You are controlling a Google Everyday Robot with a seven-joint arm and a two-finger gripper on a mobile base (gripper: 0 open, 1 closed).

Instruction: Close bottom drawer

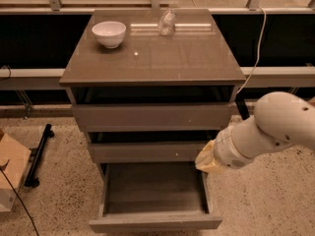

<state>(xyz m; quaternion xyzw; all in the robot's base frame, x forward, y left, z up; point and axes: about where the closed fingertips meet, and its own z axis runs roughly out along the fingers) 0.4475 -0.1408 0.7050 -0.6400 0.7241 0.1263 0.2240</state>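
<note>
The bottom drawer point(155, 221) is pulled far out of the grey-brown cabinet point(152, 58), its plank floor bare and its plain front near the lower edge of the view. Above it, the middle drawer point(147, 151) with a small white dot and the top drawer point(150, 116) each stand slightly out. My white arm comes in from the right. The gripper point(207, 160) is at the right side of the cabinet, level with the middle drawer and just above the bottom drawer's right wall.
A white bowl point(109, 34) and a clear crumpled wrapper point(167, 22) sit on the cabinet top. A cardboard box point(10, 171) and a black stand point(38, 155) are on the speckled floor at left. A white cable point(253, 58) hangs at right.
</note>
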